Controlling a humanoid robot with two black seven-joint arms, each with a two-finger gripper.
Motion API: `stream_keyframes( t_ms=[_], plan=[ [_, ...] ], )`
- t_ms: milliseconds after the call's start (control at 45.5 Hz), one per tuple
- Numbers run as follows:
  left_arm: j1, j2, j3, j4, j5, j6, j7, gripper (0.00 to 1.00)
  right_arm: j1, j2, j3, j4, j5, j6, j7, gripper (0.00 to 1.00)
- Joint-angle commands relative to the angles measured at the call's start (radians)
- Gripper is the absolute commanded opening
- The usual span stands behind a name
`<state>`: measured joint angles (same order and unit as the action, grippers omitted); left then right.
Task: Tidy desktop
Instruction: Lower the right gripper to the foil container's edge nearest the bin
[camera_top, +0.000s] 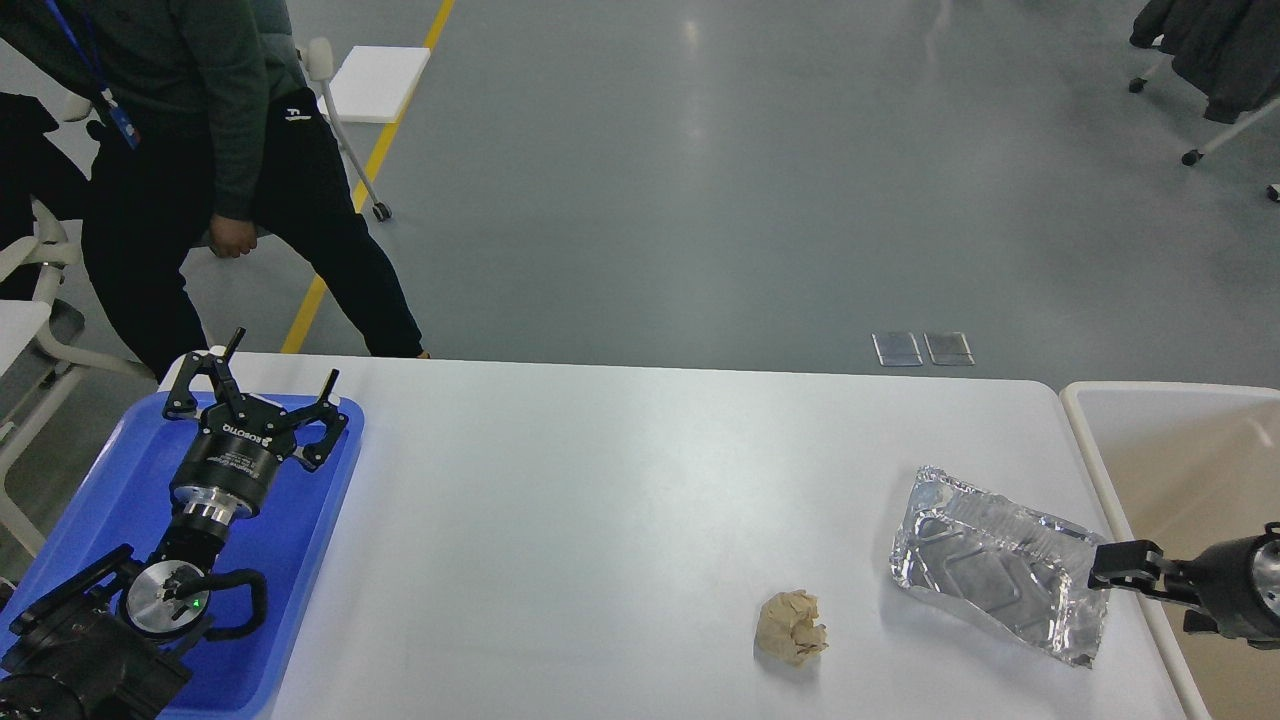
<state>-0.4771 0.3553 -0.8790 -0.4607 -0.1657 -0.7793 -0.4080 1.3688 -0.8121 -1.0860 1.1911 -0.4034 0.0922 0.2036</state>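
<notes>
Grey polished floor (700, 180) stretches behind the white desktop (620, 520), which fills the lower middle of the view with its rounded far corners showing. On its left end lies a blue tray (110, 500), and the left gripper (272, 377) hovers over the tray's far part with its two fingers spread wide and nothing between them. Toward the right end of the desktop sits a crumpled foil container (1000, 575), tilted so that its hollow faces up and toward the viewer. The right gripper (1100, 571) comes in from the right edge and meets the foil container's right rim; its fingers look close together at that rim, but the view is too dark and end-on to tell whether they have a hold on it. A crumpled ball of tan paper (792, 627) rests on the desktop just left of the foil container, apart from it. Beside the desktop's right edge stands a beige bin (1180, 470) with a cream rim. A person in dark clothes (200, 170) stands on the floor beyond the far left corner.
</notes>
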Motion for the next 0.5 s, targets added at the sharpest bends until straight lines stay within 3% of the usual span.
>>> stream_keyframes(
  t_ms=[0,483],
  plan=[
    [0.000,0.001,0.000,0.001,0.000,0.000,0.000,0.99,-0.145,0.068,0.100,-0.134,-0.003,-0.020,0.007,1.00],
    [0.000,-0.001,0.000,0.001,0.000,0.000,-0.002,0.99,-0.292,0.182,0.215,-0.318,-0.029,-0.014,0.008,1.00]
  ],
)
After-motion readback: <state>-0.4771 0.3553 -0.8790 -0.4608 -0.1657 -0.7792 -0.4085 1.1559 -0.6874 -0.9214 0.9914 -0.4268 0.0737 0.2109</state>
